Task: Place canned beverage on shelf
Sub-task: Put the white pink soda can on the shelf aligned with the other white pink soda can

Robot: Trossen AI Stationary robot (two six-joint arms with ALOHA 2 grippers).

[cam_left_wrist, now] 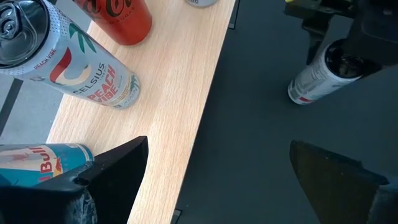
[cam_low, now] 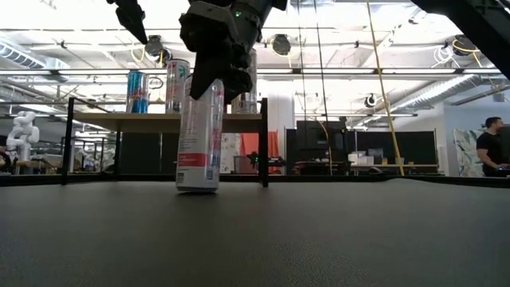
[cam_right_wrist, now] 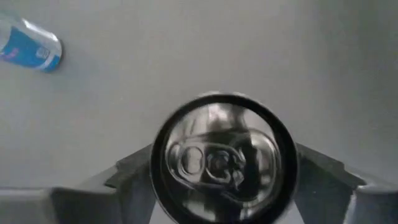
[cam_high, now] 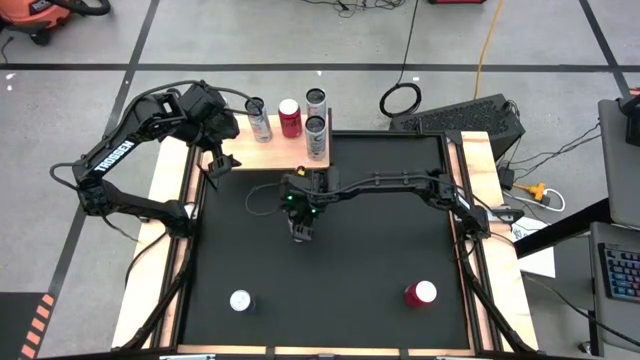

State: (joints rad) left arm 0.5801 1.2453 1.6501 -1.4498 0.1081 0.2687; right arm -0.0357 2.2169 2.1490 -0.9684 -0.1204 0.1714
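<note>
At centre frame in the high view, the right gripper [cam_low: 213, 80] straddles the top of a white can [cam_low: 198, 135] standing on the bench [cam_high: 350, 270]; whether its fingers grip it, I cannot tell. The left gripper's [cam_high: 222, 163] fingers are spread by the shelf [cam_high: 275, 152], upper left.

From my station I see a grey floor [cam_high: 250, 40] crossed by dark tape lines, a yellow cable [cam_high: 487, 40] trailing over it, and a black case [cam_high: 462, 117] beside the table. Beyond, ceiling lights [cam_low: 72, 36] glare; a person [cam_low: 490, 147] stands far off.
</note>
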